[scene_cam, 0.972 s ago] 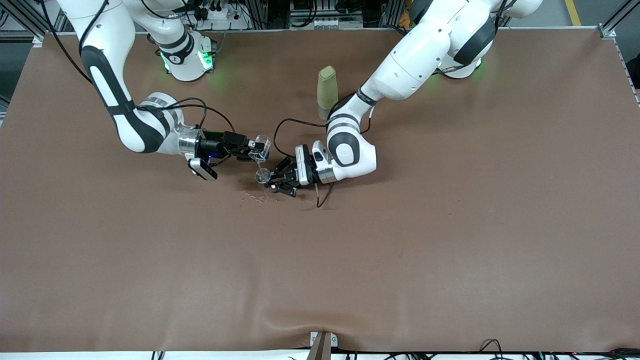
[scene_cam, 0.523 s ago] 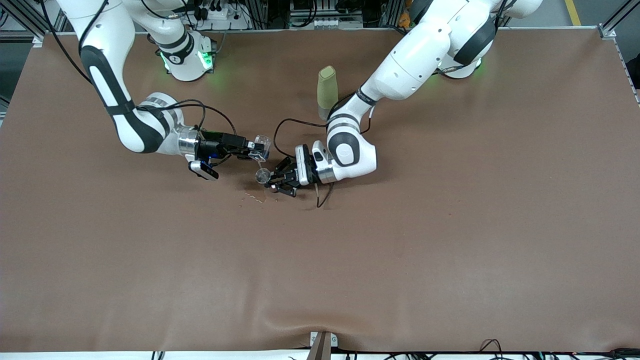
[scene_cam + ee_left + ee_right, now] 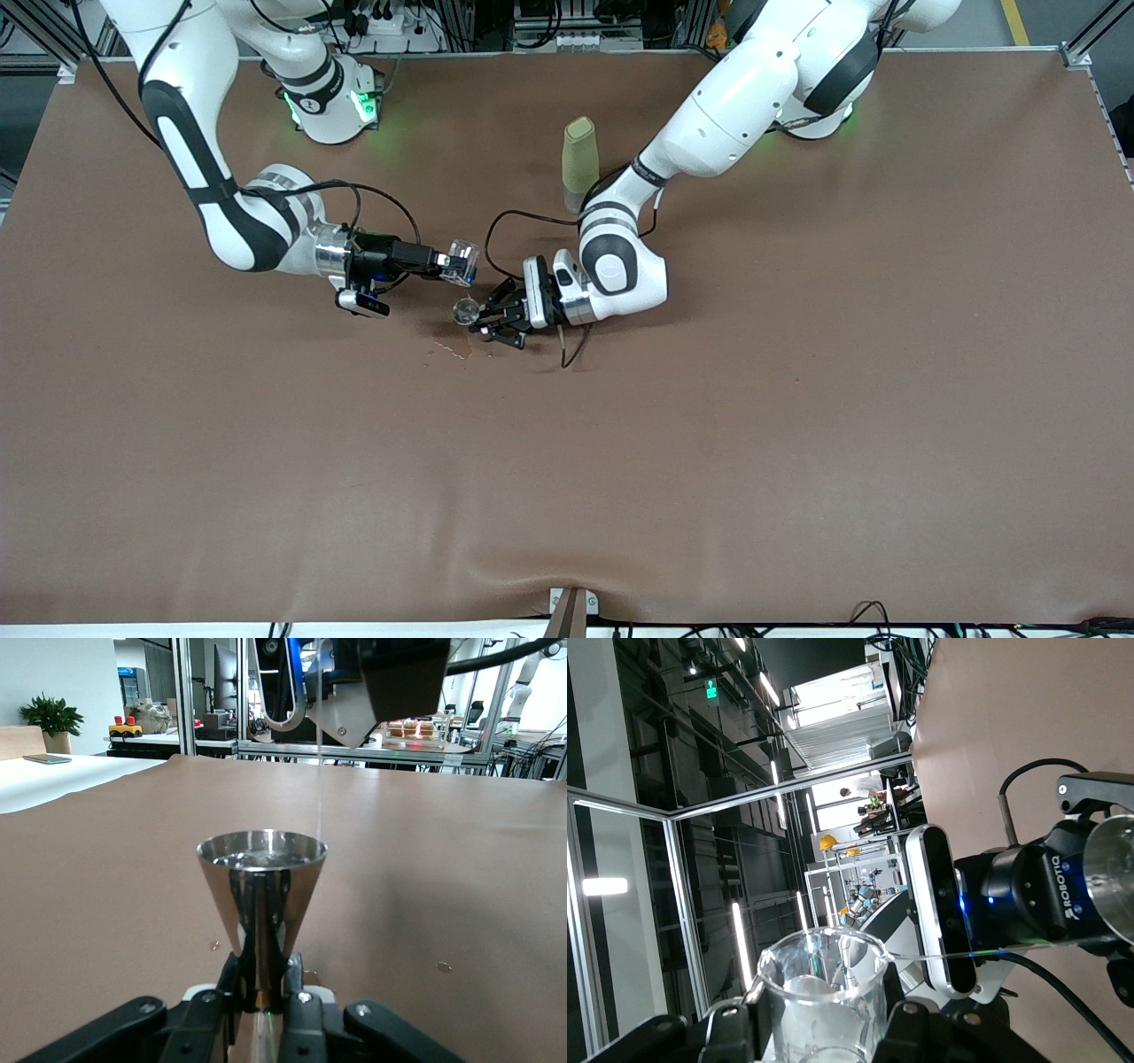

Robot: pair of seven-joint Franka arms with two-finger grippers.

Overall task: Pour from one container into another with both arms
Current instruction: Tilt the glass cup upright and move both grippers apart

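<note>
My right gripper (image 3: 450, 260) is shut on a tiny clear glass cup (image 3: 465, 258), tipped on its side above the jigger. In the right wrist view the glass cup (image 3: 824, 988) sits between the black fingers (image 3: 917, 1028), and a thin stream (image 3: 992, 950) leaves its lip. My left gripper (image 3: 485, 319) is shut on the narrow waist of a silvery metal jigger (image 3: 466, 309), held upright just above the table. The left wrist view shows the jigger (image 3: 261, 881) holding liquid, a fine stream (image 3: 320, 771) falling to its rim, and my left gripper (image 3: 263, 997) clamped at its waist.
A tall olive-green bottle (image 3: 580, 158) stands farther from the front camera, beside the left arm's forearm. Spilled droplets (image 3: 450, 351) lie on the brown table cover just nearer the camera than the jigger. A black cable (image 3: 509, 217) loops by the left wrist.
The right wrist has rotated, turning the glass cup and swinging its wrist camera a little lower in the view. The left gripper and jigger have stayed put.
</note>
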